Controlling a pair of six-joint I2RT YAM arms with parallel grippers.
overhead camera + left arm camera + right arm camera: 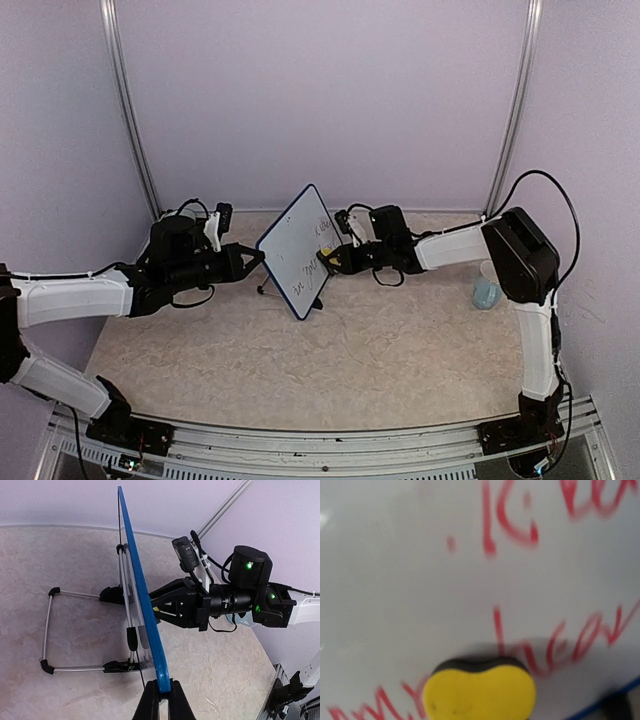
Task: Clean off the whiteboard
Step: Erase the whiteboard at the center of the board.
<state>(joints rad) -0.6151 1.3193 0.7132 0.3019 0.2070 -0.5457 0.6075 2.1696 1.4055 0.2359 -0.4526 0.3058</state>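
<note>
The whiteboard [298, 250] stands tilted on the table, blue-framed, with red writing [580, 640] across its white face [420, 580]. My left gripper [160, 694] is shut on the blue frame's edge [145, 595], holding the board from its left side [256, 262]. My right gripper [330, 260] reaches in from the right, shut on a yellow sponge [480, 690]. The sponge's dark pad presses against the board's face beside the lower line of writing. The right gripper's fingers are hidden behind the sponge in the right wrist view.
The board's wire stand with black feet [47, 630] spreads on the table behind it. A pale blue cup [487, 292] stands at the right near the right arm's elbow. Two metal poles [130, 120] rise at the back corners.
</note>
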